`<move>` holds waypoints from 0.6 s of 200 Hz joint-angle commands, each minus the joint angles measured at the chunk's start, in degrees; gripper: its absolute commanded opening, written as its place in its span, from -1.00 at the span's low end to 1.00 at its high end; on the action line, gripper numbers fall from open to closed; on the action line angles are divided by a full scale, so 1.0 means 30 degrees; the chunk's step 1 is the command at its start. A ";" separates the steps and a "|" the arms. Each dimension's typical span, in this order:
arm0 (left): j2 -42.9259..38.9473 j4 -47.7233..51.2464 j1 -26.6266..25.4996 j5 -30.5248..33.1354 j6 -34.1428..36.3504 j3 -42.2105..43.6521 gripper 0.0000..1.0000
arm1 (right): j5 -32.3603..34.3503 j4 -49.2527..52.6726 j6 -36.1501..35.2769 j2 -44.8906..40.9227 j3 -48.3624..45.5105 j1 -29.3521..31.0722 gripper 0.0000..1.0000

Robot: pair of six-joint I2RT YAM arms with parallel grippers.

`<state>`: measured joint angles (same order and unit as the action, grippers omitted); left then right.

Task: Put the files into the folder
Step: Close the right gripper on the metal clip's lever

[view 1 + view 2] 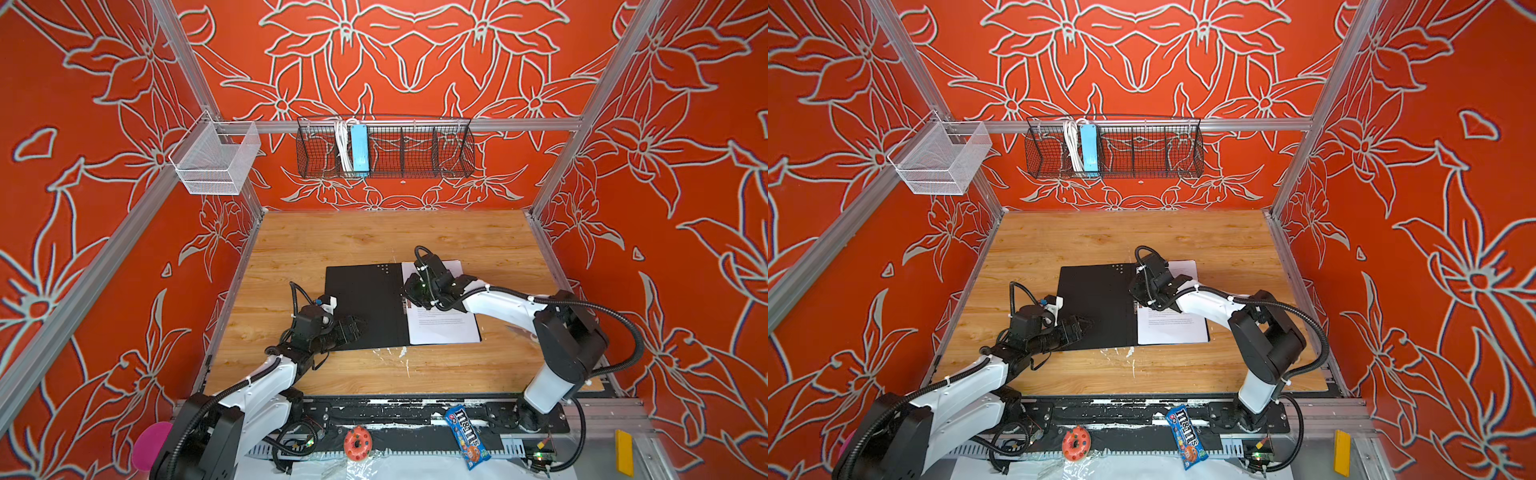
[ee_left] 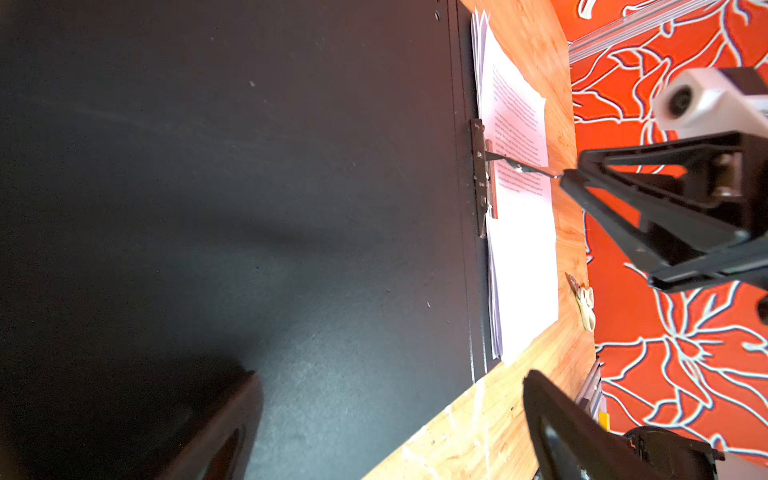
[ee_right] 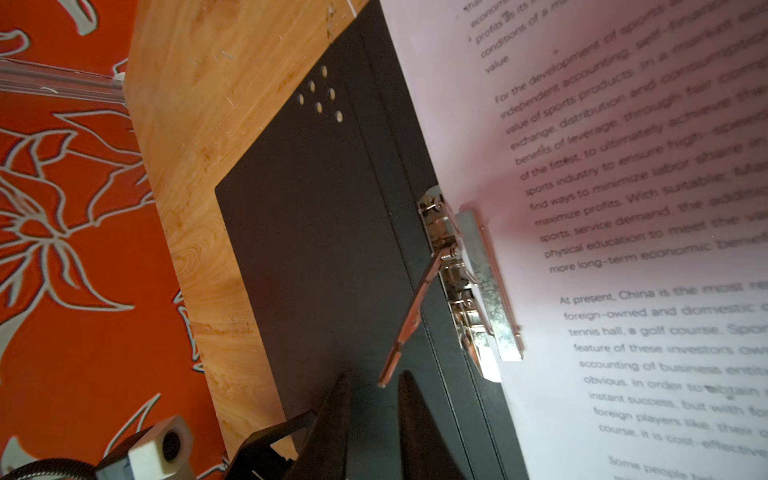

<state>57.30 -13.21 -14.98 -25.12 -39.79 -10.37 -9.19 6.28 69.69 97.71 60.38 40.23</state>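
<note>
The folder is seen lying open & flat on the table, black inside up, approx. mid-table in both top views. The files are stacked on its right half, w/ one long edge run up to the spine, so the main placement is judged done. The stack is not quite squared: sheet corners at one end are seen fanned in the left wrist view. At the spine the clip lever is raised at a slant, leaning away from the paper, and the clamp bar is seen over the files' edge; whether it is pressed onto the sheets can't be told. The right gripper is set at the lever's free end, jaws drawn to a narrow gap w/ the lever tip at the mouth of that gap; whether the tip is actually pinched can't be told from either wrist view. The left gripper is spread fully wide, nothing held, low over the near-left part of the bare cover flap; contact w/ the flap can't be confirmed. Est. progress: well past halfway. Left to do, as judged: the lever to be swung so the sheets are clamped, then the cover flap to be folded over the files. No loose sheets are seen elsewhere on the table.
</note>
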 commanded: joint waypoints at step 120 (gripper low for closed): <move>-0.0086 0.0450 0.0073 -0.0316 0.0164 0.0242 0.96 | 0.1181 0.0520 0.1303 -0.0095 -0.0088 0.0039 -0.79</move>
<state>57.28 -13.15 -14.98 -25.63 -39.77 -10.37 -8.23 6.83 71.61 98.63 60.38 40.23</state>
